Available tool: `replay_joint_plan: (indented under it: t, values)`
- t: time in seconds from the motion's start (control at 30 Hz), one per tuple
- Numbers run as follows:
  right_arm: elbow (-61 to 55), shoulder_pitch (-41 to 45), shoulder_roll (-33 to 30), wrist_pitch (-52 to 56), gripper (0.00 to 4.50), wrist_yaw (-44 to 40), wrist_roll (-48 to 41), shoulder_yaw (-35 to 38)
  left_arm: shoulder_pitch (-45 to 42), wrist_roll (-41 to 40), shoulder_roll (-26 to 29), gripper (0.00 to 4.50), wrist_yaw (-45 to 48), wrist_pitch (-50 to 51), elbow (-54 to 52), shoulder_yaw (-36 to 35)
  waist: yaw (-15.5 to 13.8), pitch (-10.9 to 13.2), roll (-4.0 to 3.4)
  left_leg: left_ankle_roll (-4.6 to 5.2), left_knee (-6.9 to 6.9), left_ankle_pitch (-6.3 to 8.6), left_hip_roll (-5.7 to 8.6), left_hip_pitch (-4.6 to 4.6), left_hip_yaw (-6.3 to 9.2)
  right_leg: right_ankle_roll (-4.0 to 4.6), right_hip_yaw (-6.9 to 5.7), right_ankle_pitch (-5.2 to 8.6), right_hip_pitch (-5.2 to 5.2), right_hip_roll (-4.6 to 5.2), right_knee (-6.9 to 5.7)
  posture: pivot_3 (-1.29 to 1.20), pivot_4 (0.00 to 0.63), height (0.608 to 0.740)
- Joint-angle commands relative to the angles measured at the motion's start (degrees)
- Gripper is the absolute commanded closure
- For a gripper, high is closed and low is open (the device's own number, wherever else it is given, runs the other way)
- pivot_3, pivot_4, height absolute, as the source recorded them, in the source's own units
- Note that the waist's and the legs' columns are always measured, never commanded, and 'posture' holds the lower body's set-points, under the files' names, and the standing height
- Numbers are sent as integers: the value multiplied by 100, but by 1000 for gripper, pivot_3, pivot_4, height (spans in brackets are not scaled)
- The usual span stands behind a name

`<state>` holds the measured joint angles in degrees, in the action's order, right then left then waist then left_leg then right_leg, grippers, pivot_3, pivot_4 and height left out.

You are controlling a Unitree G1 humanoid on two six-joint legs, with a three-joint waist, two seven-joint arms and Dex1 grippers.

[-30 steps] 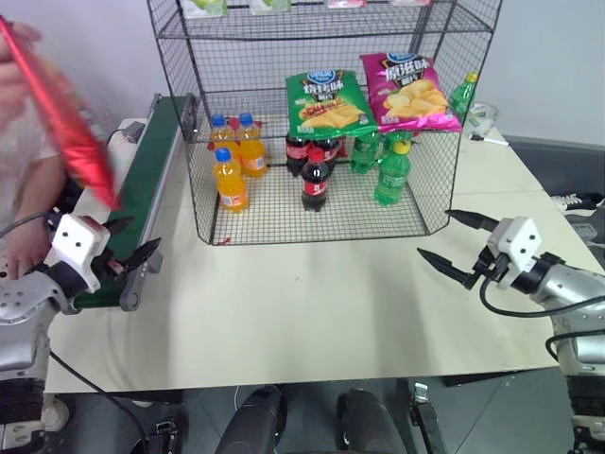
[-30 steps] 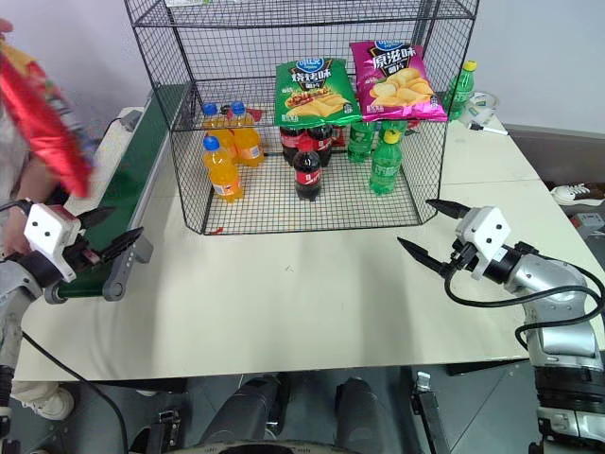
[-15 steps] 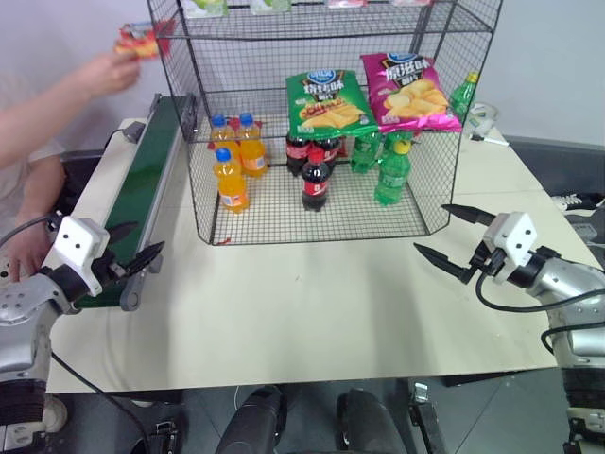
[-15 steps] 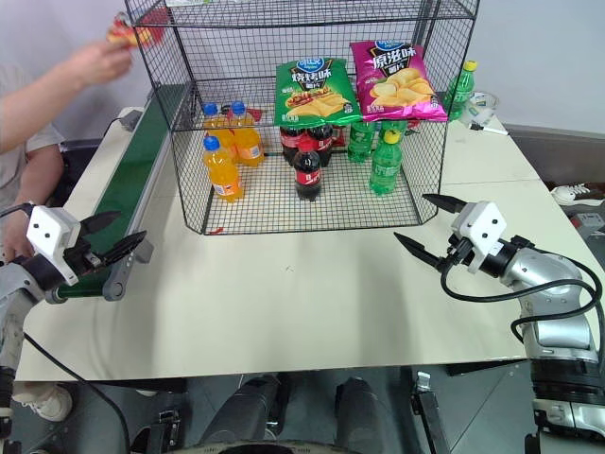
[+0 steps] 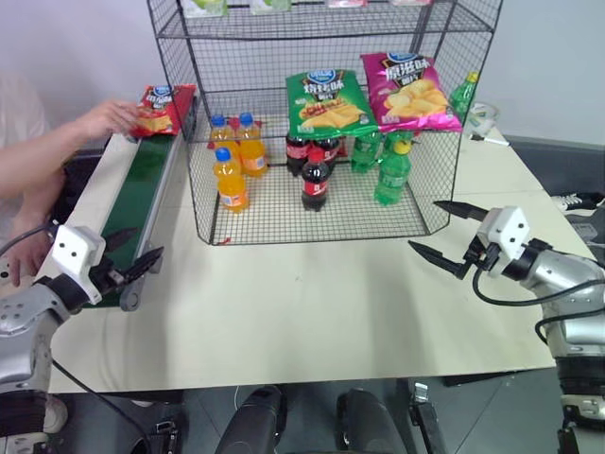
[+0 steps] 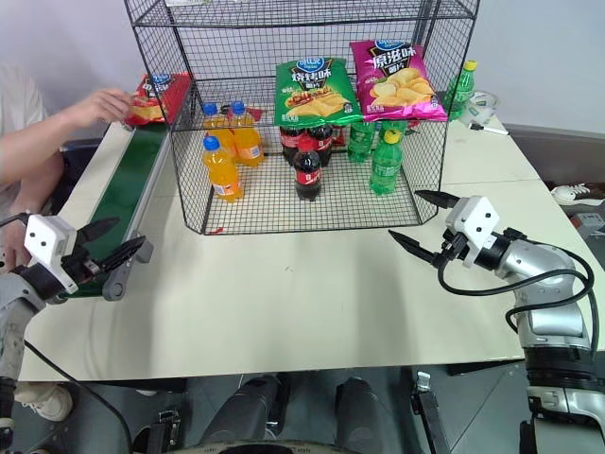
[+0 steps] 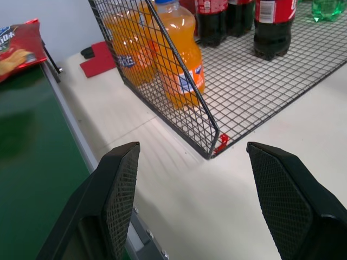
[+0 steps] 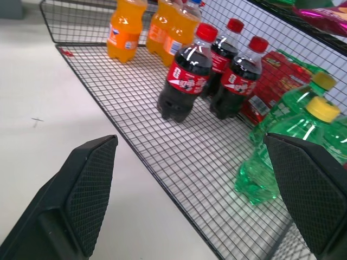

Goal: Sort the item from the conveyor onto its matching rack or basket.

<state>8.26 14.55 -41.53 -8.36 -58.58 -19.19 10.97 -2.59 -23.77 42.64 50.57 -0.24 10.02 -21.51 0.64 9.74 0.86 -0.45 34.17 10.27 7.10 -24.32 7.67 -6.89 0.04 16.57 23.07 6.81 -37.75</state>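
The item, a red chip bag [image 5: 163, 106], lies at the far end of the conveyor [image 5: 142, 189], and a person's hand [image 5: 113, 117] rests on it. To the right of the belt stands the tall black wire rack [image 5: 321, 239]. My left gripper [image 5: 140, 246] hovers open over the belt's near end, far from the bag. The left wrist view also shows the bag [image 7: 16, 46] beyond the green belt [image 7: 27, 162]. My right gripper [image 5: 425, 225] is open and empty, just off the rack's near right corner.
Inside the rack, a green chip bag [image 5: 326, 99] and a magenta one [image 5: 408, 90] lean above orange bottles [image 5: 230, 175], cola bottles [image 5: 315, 180] and green bottles [image 5: 392, 170]. Another green bottle [image 5: 462, 95] stands behind the rack. The person's arm reaches in from the left.
The person's hand brought the red bag down from beside the rack's top onto the far end of the belt. Both grippers stayed about where they were, open.
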Motion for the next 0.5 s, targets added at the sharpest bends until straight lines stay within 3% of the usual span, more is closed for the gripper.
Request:
replay_joint_plan:
  t: [0.03,0.5]
  values:
    - [-185,61,-1,64,0,-151,-258,68,60,-70,28,1213,-12,-80,-251,-218,-1,0,0,0,0,0,0,0,0,0,0,0,0,0,0,0,150,740]
    - [-1037,-468,-53,1076,0,-766,-1035,-18,-33,-29,30,1213,-233,-90,-303,-223,-7,1,-1,1,-1,2,-1,-4,1,1,0,1,-1,0,11,0,150,740]
